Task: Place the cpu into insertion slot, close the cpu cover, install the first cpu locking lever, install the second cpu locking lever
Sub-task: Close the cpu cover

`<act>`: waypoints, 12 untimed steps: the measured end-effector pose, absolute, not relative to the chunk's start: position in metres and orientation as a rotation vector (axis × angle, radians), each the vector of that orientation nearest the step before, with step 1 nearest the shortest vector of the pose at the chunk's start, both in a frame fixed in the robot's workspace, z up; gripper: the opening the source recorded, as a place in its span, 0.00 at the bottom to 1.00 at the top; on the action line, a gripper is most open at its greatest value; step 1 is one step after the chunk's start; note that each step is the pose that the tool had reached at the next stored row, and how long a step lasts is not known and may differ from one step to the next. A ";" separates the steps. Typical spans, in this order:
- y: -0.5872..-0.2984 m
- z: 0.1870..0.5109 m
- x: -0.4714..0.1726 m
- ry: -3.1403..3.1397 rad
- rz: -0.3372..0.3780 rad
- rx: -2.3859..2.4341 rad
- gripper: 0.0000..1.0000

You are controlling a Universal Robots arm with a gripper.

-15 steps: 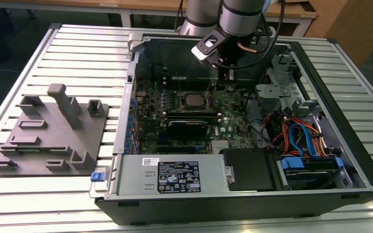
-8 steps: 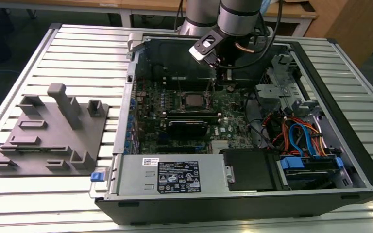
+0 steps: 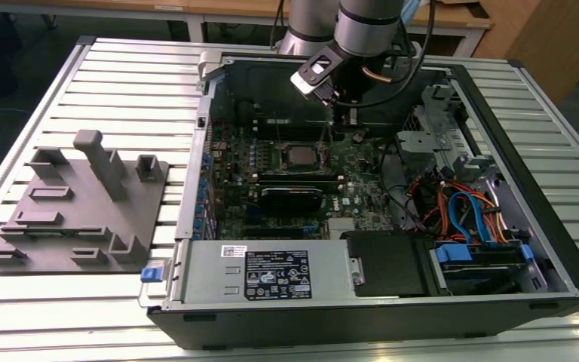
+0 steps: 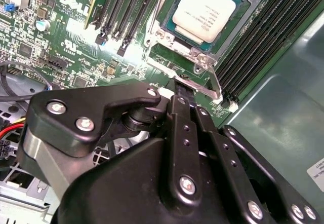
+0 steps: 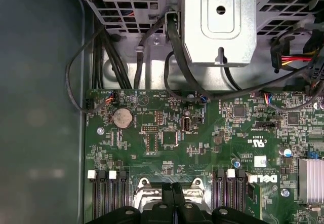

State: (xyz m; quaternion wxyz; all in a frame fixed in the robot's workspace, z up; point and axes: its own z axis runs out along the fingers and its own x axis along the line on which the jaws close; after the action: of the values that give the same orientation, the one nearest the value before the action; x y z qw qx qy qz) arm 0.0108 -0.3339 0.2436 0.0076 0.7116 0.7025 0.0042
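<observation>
Silver-tan cpu (image 4: pixel 207 6) is sitting in the slot with the cpu cover (image 4: pixel 188 46) open, just ahead of the jaws, which are standing together. We are judging the locking lever (image 4: pixel 214 79) beside them, calling for a steady downward press.

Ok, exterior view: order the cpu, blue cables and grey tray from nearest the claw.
1. cpu, right beside the claw.
2. blue cables, the exterior view's right.
3. grey tray, outside the case, the exterior view's left.
</observation>
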 end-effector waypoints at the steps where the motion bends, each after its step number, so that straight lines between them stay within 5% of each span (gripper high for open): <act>1: -0.334 0.244 0.010 2.197 0.013 2.225 0.10; 12: -0.334 0.243 0.006 2.196 0.013 2.225 0.10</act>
State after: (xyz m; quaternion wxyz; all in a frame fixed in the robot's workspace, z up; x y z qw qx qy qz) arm 0.0055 -0.3339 0.2426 0.0076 0.7116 0.7025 0.0042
